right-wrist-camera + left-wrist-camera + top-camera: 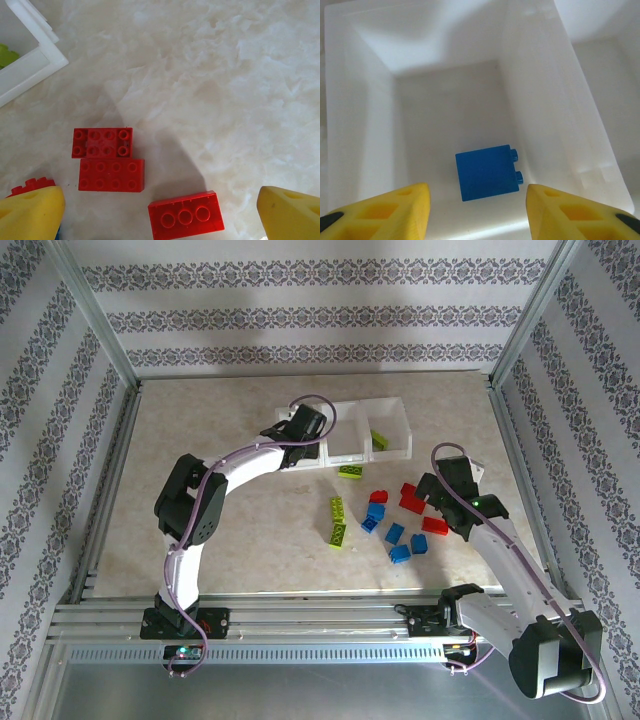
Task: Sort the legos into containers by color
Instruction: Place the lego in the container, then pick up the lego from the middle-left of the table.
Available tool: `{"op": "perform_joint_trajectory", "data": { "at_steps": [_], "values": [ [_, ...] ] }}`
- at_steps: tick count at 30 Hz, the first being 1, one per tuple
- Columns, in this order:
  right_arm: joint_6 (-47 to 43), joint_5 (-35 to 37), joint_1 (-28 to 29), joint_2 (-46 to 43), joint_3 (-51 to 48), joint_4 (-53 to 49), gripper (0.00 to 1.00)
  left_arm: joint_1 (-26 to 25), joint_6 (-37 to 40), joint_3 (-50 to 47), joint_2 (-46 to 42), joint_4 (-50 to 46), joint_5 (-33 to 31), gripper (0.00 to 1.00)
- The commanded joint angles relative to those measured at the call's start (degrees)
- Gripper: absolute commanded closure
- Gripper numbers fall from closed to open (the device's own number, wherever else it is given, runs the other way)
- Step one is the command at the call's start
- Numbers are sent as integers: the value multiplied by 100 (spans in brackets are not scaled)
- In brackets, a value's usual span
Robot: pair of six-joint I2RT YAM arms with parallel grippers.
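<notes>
The white tray of containers (352,456) stands at the back middle of the table. My left gripper (296,428) hangs over its left compartment (445,100), open (477,212), and a blue lego (487,172) lies loose on the floor there, clear of both yellow fingers. A lime lego (380,438) sits in the right compartment. My right gripper (432,492) is open (160,217) above three red legos (111,175) on the table. Blue legos (398,540), lime legos (338,522) and red legos (412,502) are scattered in front of the tray.
The tray's corner (35,60) shows at the upper left of the right wrist view, with bare marbled table to the right of the red bricks. Aluminium frame posts (115,440) and patterned walls enclose the table. One lime brick (350,472) lies just before the tray.
</notes>
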Motion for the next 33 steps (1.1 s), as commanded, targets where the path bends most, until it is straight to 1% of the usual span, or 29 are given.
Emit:
{"op": "perform_joint_trajectory", "data": {
  "at_steps": [1,6,10,14,19,25,30,33],
  "values": [
    [106,3,-69,-83,-15,-138,2,49,-83,-224,-482,38,209,47],
    [119,6,-74,-75,-24,-164,2,-15,-178,-720,-950,269,582,46],
    [130,7,-76,-83,-33,-164,2,-182,-264,-1230,-1363,471,1005,41],
    [148,23,-86,-68,-41,-164,2,-554,-272,-1518,-1612,472,1251,32],
    [156,60,-113,-48,-55,-180,2,-1185,-238,-1513,-1561,412,1464,22],
    [165,43,-151,-60,-50,-225,2,-1930,-64,-1224,-1134,310,1612,22],
    [156,25,-161,-70,-33,-251,2,-2341,171,-1061,-831,195,1704,25],
    [148,23,-170,-83,-33,-261,2,-2495,253,-1070,-717,160,1732,28]
  ]
}}
